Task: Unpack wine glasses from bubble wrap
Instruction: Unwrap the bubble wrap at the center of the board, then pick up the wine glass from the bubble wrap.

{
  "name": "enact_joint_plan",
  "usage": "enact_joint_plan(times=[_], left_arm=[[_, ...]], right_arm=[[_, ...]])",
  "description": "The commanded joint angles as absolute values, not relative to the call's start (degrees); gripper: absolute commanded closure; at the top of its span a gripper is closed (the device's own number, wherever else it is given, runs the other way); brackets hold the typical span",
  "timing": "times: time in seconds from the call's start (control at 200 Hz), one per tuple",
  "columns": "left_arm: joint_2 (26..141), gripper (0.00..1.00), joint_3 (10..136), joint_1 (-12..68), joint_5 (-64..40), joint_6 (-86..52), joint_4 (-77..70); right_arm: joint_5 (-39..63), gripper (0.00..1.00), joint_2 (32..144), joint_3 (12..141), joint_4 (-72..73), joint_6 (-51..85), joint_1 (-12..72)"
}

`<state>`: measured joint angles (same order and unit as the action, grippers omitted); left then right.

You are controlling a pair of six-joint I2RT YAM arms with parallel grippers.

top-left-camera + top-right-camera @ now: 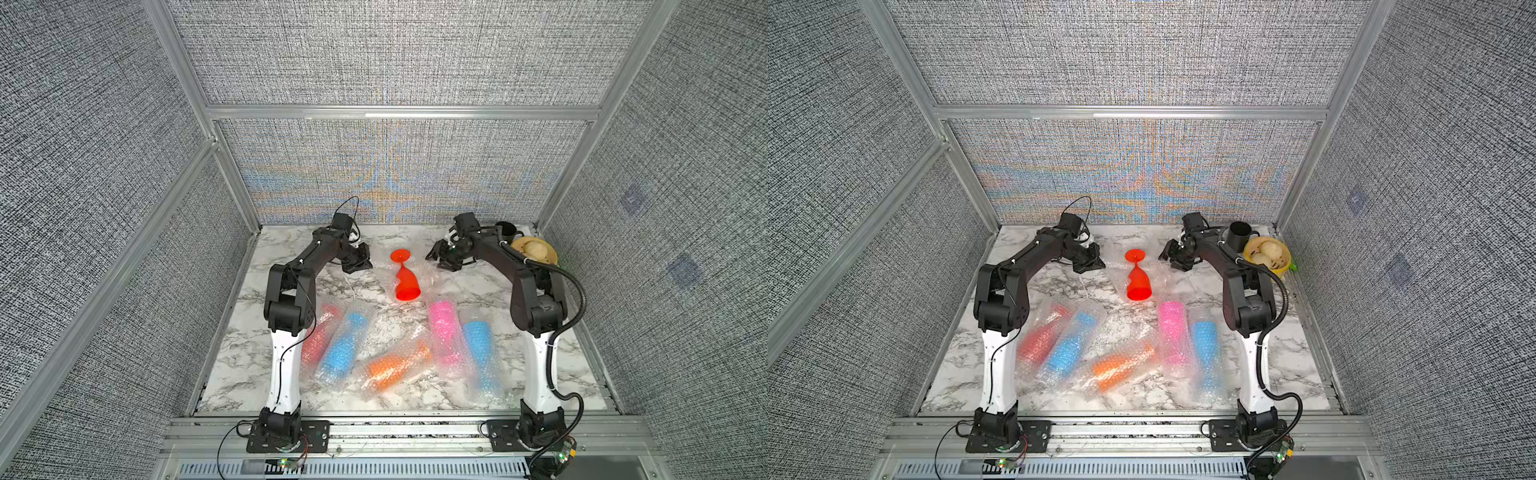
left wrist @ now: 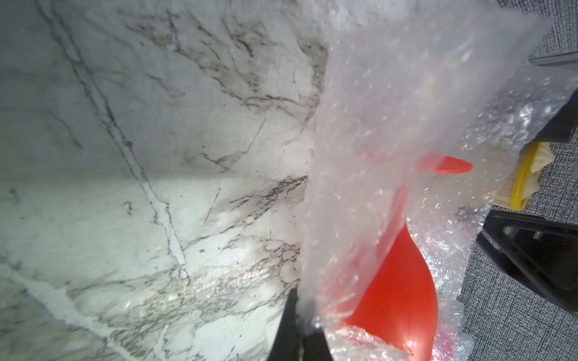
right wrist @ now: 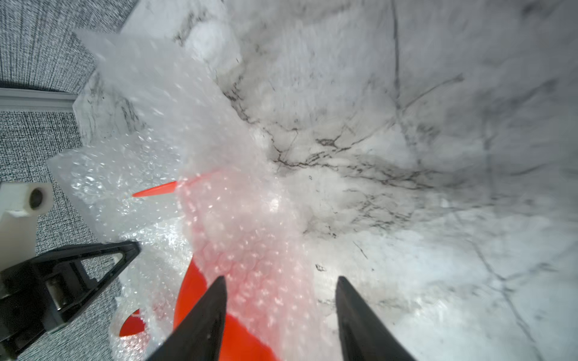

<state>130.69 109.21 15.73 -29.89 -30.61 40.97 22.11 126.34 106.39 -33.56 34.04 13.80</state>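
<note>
Three grey woven walls (image 1: 374, 54) enclose marble tabletop (image 1: 232, 374) strewn with bubble wrap (image 1: 388, 330).

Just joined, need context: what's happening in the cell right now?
The left end effector is shut on the loose bubble wrap sheet by the red goblet, which lies uncovered on its side mid-table. The right end effector stands open close by. Five wrapped goblets wait nearer the arm bases.

Bare tabletop (image 1: 395, 237) opens at the near corners. Wrapped wine glasses (image 1: 340, 353) crowd the near middle. Mug (image 1: 508, 232) and steamer (image 1: 536, 249) apparently block the far-right corner.
</note>
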Motion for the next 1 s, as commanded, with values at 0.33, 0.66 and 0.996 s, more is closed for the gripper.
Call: enact_joint_plan(times=[0.33, 0.66, 0.996], left_arm=[[129.9, 0.54, 109.8, 15.6, -25.8, -29.2, 45.4], [125.1, 0.33, 109.8, 15.6, -17.0, -30.0, 47.5], [123.5, 0.32, 111.2, 15.6, -17.4, -30.1, 47.9]], right_arm=[[8.4, 0.16, 128.6, 122.3, -53.7, 19.3, 25.6], [4.6, 0.03, 136.1, 127.1, -60.2, 17.0, 30.2], [5.9, 0.15, 141.7, 129.7, -61.2, 18.2, 29.5]])
